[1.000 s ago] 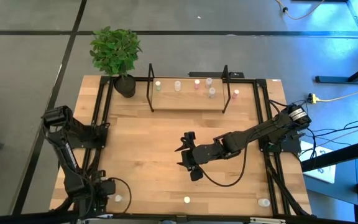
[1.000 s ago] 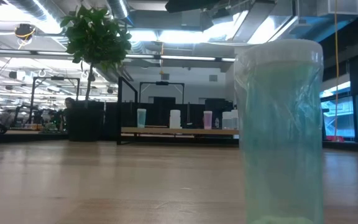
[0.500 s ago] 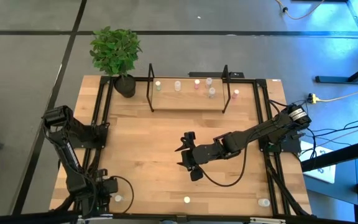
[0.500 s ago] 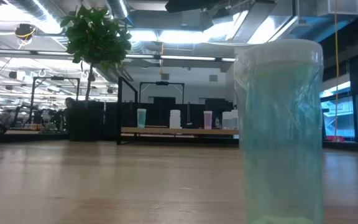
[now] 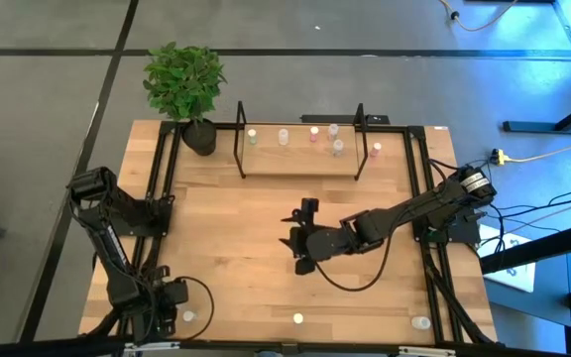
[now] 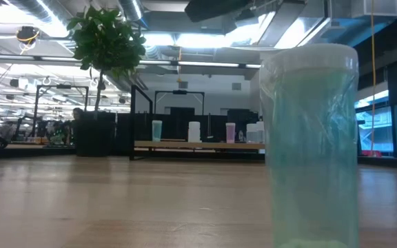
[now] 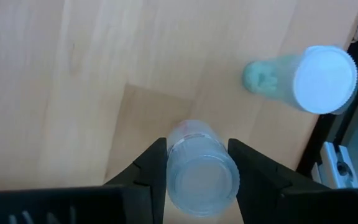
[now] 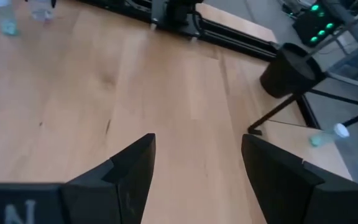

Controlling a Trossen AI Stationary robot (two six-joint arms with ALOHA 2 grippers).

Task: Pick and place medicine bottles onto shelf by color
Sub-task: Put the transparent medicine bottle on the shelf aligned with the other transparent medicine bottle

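Note:
My left gripper (image 5: pixel 170 300) is at the table's near left corner, pointing down, shut on a clear medicine bottle (image 7: pixel 201 177). A green-tinted bottle with a white cap (image 7: pixel 303 78) stands beside it (image 5: pixel 188 316). Two more bottles stand at the near edge: a green-tinted one (image 5: pixel 298 318) close to the low camera (image 6: pixel 312 145), and one (image 5: pixel 420 322) at the right. The shelf (image 5: pixel 300 164) stands at the far edge with several bottles (image 5: pixel 284 136) on its board. My right gripper (image 5: pixel 303 238) hangs open over the table's middle, nothing between its fingers (image 8: pixel 194 168). My left gripper pinches the clear bottle's round wall (image 7: pixel 169 168) between its two fingers, just below the cap, coming from above and pointing down. The bottle stands upright between the fingers. Whether its base rests on the table cannot be told.
A potted plant (image 5: pixel 186 84) stands at the far left corner beside the shelf. Black rails (image 5: pixel 157 208) run along the table's left and right sides. Bare wood lies between my right gripper and the shelf.
My right gripper has swung in place, its fingers turning toward the table's far edge, and has stayed open.

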